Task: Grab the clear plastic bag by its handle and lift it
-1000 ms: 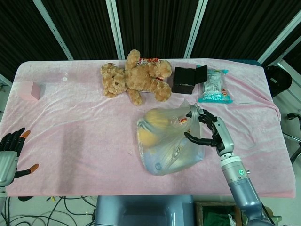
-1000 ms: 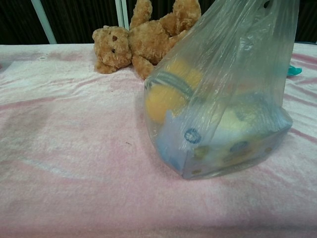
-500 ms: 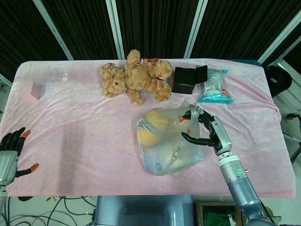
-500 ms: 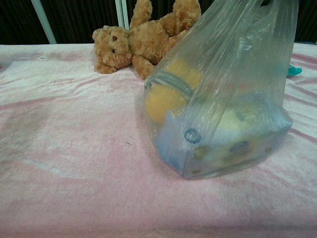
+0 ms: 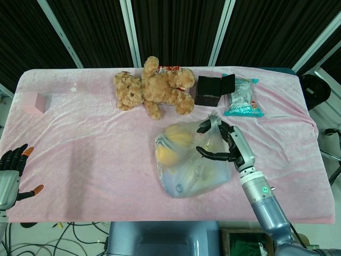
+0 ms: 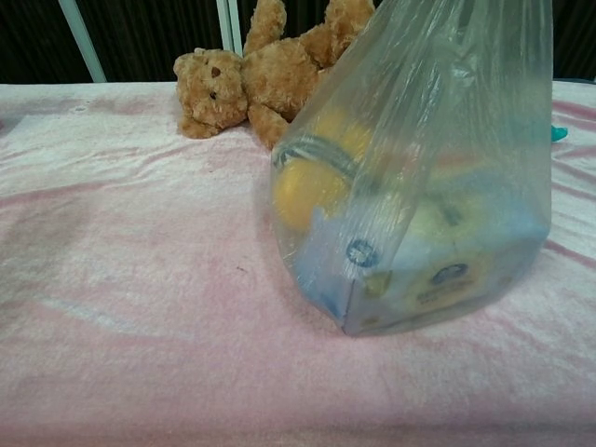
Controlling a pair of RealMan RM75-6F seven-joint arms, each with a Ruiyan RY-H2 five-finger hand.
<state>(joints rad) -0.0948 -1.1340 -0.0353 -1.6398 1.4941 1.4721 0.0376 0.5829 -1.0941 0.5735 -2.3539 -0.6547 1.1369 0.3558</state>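
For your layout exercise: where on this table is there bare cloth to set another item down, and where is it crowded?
Free: the wide pink stretch between the pink block, teddy bear and plastic bag. Crowded: the far edge, where the bear, black box and snack packet line up.

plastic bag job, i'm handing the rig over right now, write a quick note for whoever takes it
Right hand: grips the handle at the top of the clear plastic bag, which is pulled up taut.
Left hand: open, holds nothing, at the table's near left edge.
Bag: middle right of the pink cloth, in front of the teddy bear; its bottom looks to rest on the cloth.
Done: handle grabbed.
Left: lift the bag clear.
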